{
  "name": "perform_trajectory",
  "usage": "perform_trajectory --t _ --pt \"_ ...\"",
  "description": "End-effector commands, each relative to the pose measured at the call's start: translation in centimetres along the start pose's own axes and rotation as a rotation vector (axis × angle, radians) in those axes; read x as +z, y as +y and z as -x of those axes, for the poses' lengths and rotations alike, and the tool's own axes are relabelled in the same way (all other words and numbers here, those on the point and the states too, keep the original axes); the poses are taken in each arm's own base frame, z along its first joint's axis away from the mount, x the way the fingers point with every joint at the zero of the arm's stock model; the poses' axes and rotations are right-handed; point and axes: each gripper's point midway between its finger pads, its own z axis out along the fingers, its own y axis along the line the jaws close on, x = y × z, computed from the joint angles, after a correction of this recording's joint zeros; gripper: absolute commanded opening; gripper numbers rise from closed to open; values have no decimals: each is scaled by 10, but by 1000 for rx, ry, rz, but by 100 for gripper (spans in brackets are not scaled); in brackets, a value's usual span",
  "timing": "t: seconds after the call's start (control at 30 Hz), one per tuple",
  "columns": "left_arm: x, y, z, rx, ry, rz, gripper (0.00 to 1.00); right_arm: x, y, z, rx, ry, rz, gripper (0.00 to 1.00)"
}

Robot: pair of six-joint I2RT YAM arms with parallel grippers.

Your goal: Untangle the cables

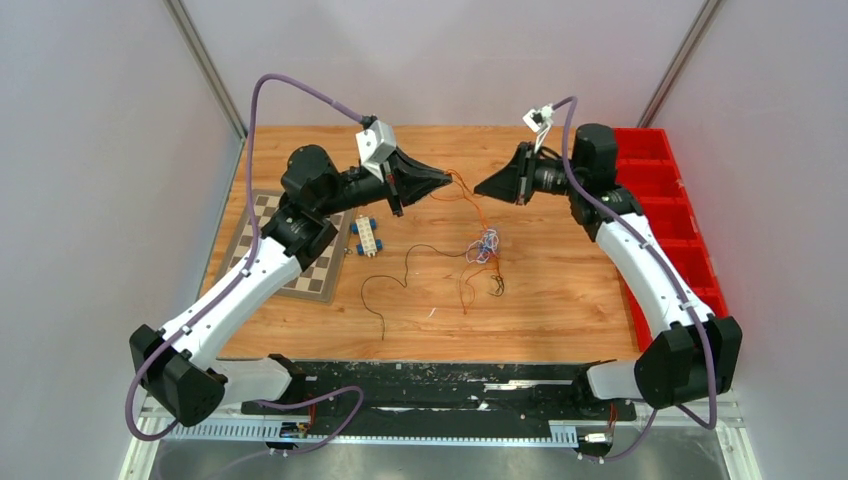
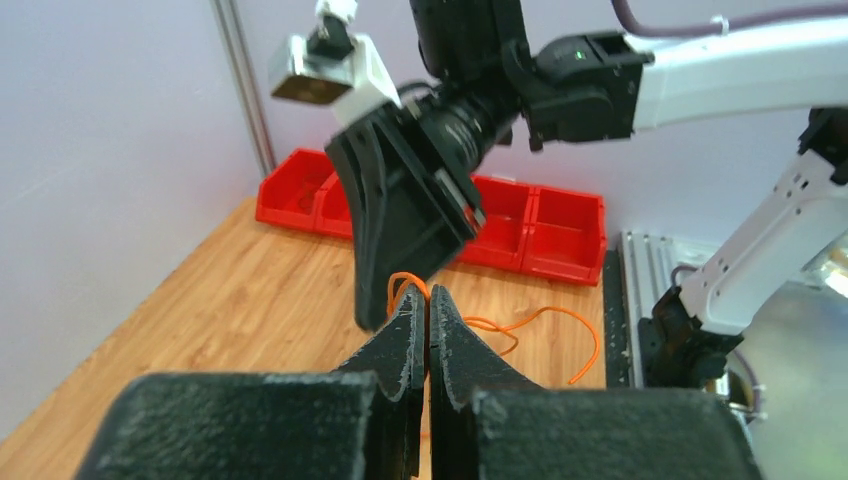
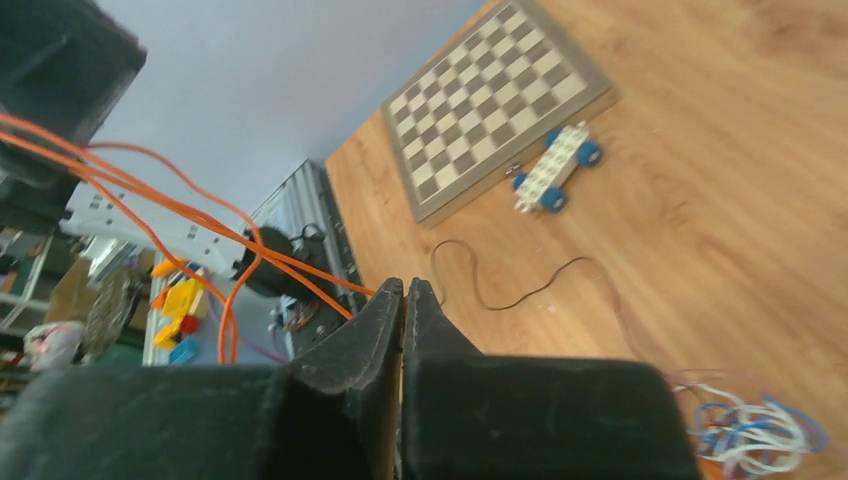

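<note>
Both left hand [image 1: 447, 180] and right hand [image 1: 478, 187] pinch orange cable [image 2: 540, 312]; chessboard [image 1: 325, 270], toy car [image 1: 366, 237] nearby.

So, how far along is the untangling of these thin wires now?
Done: one thin dark wire lies mostly loose on the wooden table. In hand: the left gripper and the right gripper are both shut on the thin orange wire, held up above the table. To do: the white and blue wires are balled in a small knot, and the orange wire runs into it.
</note>
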Motion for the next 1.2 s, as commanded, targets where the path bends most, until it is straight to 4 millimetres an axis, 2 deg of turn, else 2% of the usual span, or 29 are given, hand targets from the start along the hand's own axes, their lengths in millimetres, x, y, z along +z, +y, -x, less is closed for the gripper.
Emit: perform_trajectory --t 0.0,0.07,0.1,0.27,0.33,0.4,0.47,0.57,0.73,0.83,0.97,1.17 --pt "6 -7 57 -35 -131 -14 0 3 49 -13 -133 26 91 10" --pt "8 -6 54 -86 -119 -15 0 -2 55 -2 -172 16 88 31" --pt "9 -5 51 -119 -111 -14 0 -7 52 6 -204 12 64 38" --pt "7 0 34 -259 -49 10 0 -47 22 55 -476 -39 -163 79" --pt "6 3 24 -311 -16 25 0 -61 17 73 -624 -56 -255 91" --pt "5 5 16 -354 9 37 0 -71 19 86 -745 -64 -316 99" --pt "6 4 10 -391 33 36 0 -74 29 94 -815 -67 -308 100" --pt "9 -1 8 -432 46 -5 0 -65 56 86 -827 -49 -172 100" --pt "14 -20 16 -513 51 -148 0 -40 82 53 -802 30 1 100" --pt "15 -28 22 -520 45 -223 0 -27 90 31 -776 87 67 100" --pt "14 -42 27 -540 51 -316 0 -20 91 10 -729 134 117 100" --pt "16 -43 31 -521 45 -344 0 -16 116 -18 -623 182 251 100"
